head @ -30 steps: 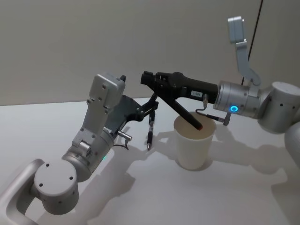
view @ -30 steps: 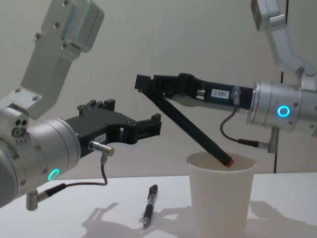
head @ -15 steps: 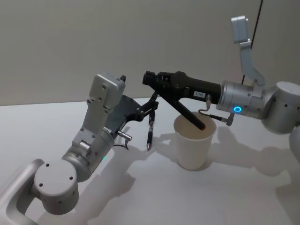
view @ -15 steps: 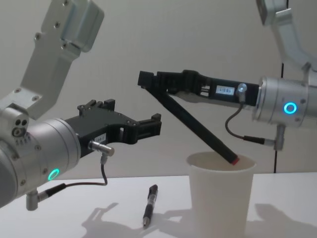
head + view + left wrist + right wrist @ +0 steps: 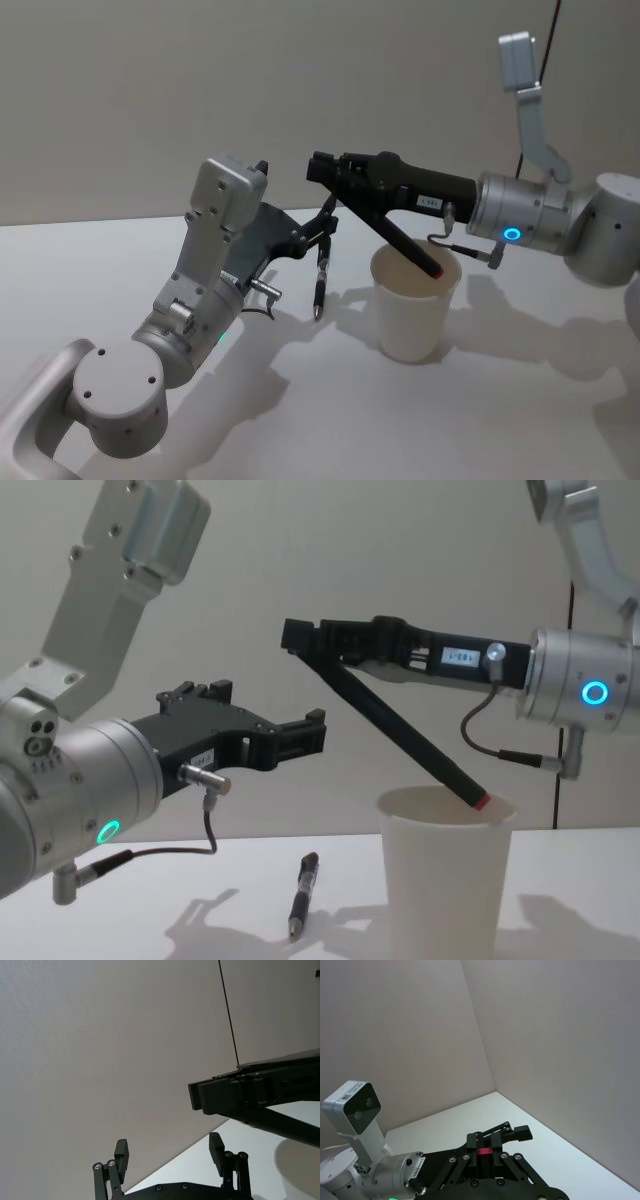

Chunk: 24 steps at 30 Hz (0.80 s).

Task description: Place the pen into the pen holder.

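Right now my right tool (image 5: pixel 320 168) pinches the pen (image 5: pixel 395 235) by its upper end, slanting it down so the red tip sits at the mouth of the pen holder (image 5: pixel 410 320), which stands a little right of the counter's (image 5: pixel 100 270) middle. My left tool (image 5: pixel 169 1150) hangs spread above a second pen (image 5: pixel 320 285) lying on the counter.

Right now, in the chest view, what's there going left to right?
Left arm's green light → loose pen on the table → white paper cup → right arm's blue light. The right hand's held pen crosses above, so it's left out.
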### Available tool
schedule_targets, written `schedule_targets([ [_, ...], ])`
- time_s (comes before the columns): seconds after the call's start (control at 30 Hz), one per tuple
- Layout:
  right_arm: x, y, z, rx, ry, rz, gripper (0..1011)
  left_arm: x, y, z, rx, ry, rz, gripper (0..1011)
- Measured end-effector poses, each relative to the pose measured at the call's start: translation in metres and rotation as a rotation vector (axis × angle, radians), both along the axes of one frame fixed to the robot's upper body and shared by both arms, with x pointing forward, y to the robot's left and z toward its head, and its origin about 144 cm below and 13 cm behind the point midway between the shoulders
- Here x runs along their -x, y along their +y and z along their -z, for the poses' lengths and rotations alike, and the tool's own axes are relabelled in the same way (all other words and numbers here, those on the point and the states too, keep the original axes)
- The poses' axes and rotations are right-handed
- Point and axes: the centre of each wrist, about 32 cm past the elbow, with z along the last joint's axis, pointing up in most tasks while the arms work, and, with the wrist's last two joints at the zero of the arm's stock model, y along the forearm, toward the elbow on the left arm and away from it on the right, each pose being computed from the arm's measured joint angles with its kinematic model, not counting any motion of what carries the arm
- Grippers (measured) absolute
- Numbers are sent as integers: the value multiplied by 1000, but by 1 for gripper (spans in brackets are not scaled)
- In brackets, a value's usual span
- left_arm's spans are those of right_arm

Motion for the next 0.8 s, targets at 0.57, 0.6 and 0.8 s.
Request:
schedule_targets([
  [0.57,3,0,-1,65,-10,18,157,0,0,0,0,0,0,1001],
  [0.6,3,0,-1,67,-10,19,157,0,0,0,0,0,0,1001],
  [0.8,3,-3,0,81,-11,27,157,0,0,0,0,0,0,1001],
])
